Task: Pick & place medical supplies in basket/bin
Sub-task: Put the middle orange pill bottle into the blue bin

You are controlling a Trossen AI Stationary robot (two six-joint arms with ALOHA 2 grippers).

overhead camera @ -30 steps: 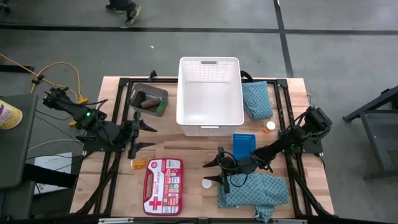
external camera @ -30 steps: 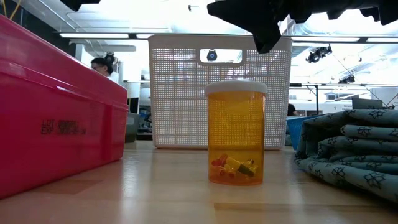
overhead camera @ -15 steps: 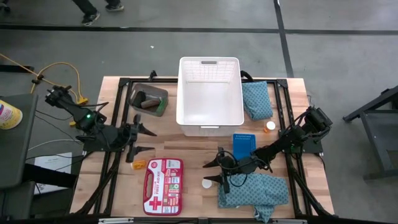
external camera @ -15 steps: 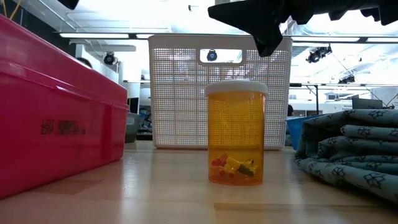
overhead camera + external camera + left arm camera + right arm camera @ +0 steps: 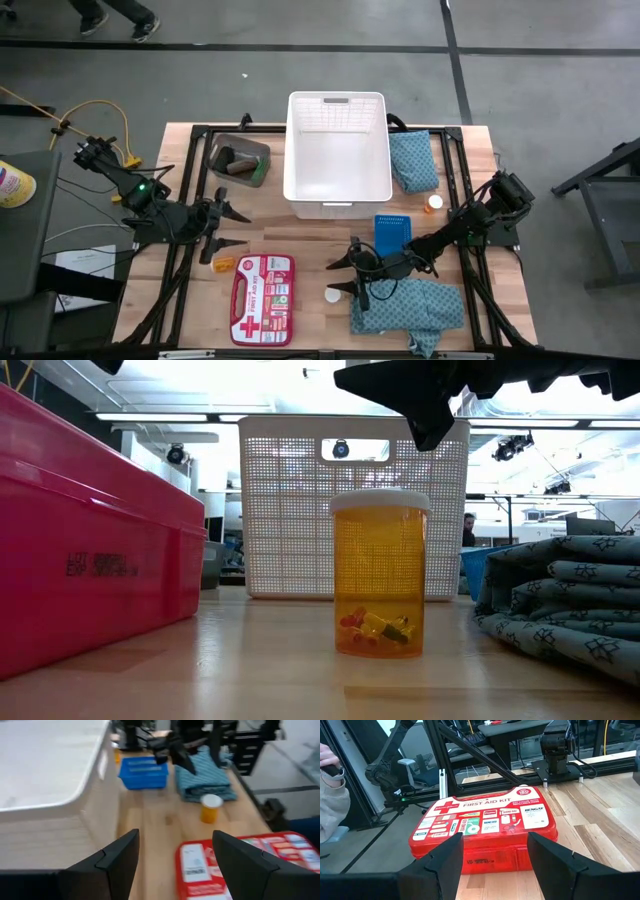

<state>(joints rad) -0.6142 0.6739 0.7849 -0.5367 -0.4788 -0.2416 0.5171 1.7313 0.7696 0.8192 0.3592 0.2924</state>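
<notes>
The left end effector (image 5: 222, 228) has crept slightly toward the surface's (image 5: 310, 235) near edge since a second ago, fingers spread, near a small orange bottle (image 5: 222, 264); the right end effector (image 5: 352, 275) hangs released above a white-capped bottle (image 5: 333, 295) beside a teal cloth (image 5: 410, 305); basket (image 5: 338, 150) behind; bin (image 5: 239, 160) far left.

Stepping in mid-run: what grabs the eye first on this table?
The big white basket stands empty at the table's far middle. The red first aid kit lies at the near edge, with the open left gripper just beyond it. The open right gripper hovers by an orange bottle and a teal cloth.
</notes>
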